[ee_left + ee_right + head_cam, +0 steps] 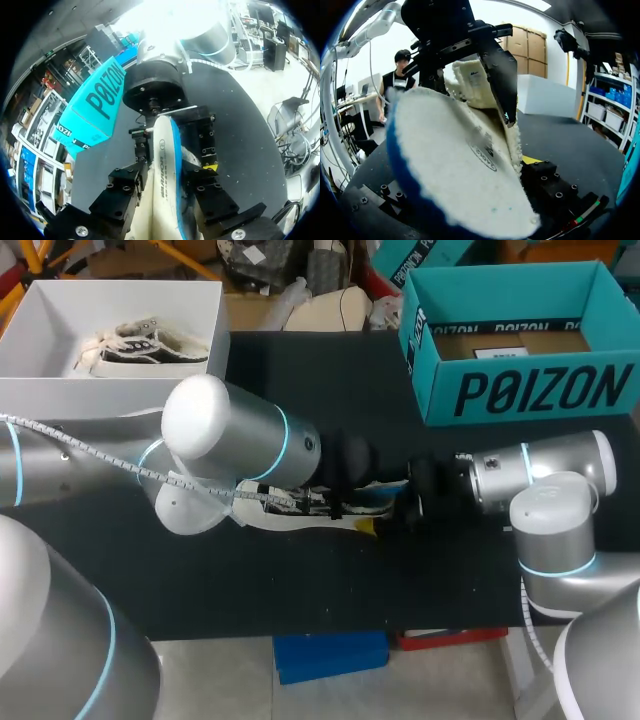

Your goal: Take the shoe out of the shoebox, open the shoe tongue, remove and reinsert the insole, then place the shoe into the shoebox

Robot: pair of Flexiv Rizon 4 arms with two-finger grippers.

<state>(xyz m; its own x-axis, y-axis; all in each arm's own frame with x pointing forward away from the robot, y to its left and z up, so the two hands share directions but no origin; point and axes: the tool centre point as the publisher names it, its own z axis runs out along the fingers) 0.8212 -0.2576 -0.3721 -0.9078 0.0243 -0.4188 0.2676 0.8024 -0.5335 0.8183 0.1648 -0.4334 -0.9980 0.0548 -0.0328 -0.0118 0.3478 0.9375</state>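
**Both grippers on the insole, mid-table**

Standing here watching: the fluffy white insole (165, 170) with the blue edge is up on its side. The left gripper (167, 192) pinches one end, and the right gripper (169, 137) clamps the other from the opposite way. The shoe (300, 510) lies on the black table (300, 370) under the left arm. The teal shoebox (520, 390) sits well apart at the far right.

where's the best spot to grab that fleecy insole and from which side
Probably best: pinch one narrow end of the insole across its thickness, coming in along its length. It is a long flat sheet standing on edge, so fingers meet its two broad faces, as the left gripper has it.
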